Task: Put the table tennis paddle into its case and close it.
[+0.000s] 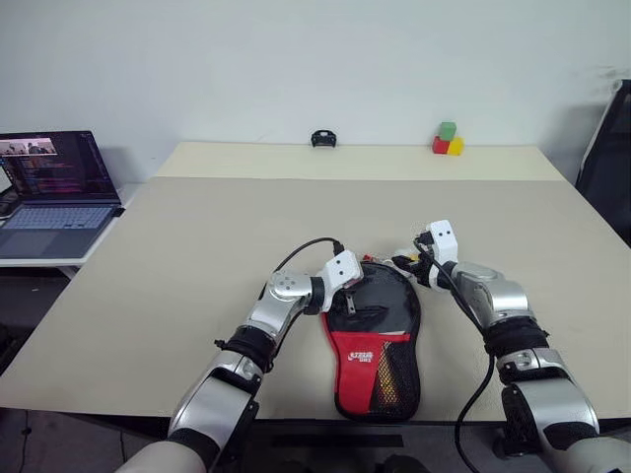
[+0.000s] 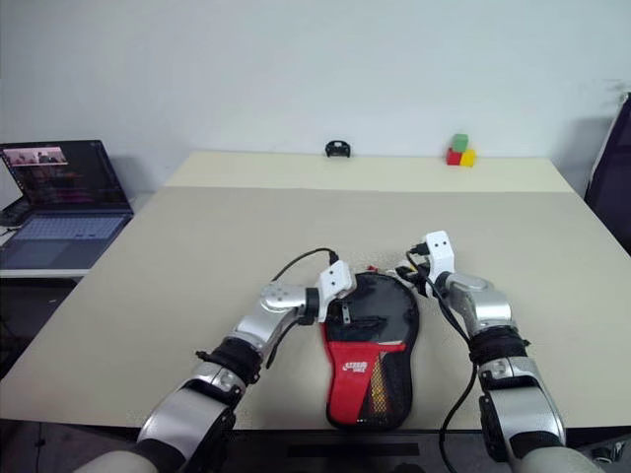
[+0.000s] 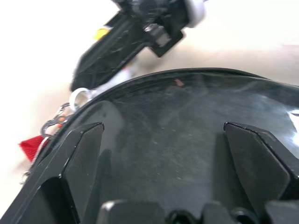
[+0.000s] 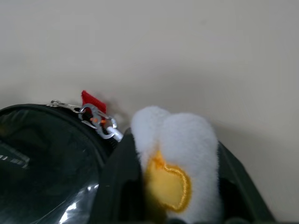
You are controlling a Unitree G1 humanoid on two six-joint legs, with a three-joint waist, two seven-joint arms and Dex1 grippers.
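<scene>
closing step in hand, by my read. case [image 1: 373, 345] lies flat on the table [image 1: 197, 256] near its front edge, between both arms; round black end away from robot, red logo panel nearer. paddle itself can't be made out, presumably inside. left gripper [image 3: 163, 163] fingers spread wide over the case's shiny black top. right gripper [image 4: 170, 186] clamped on the ball charm [image 4: 175, 158] beside the zip clip [image 4: 100, 122]. next: steady case, draw the zip round.
</scene>
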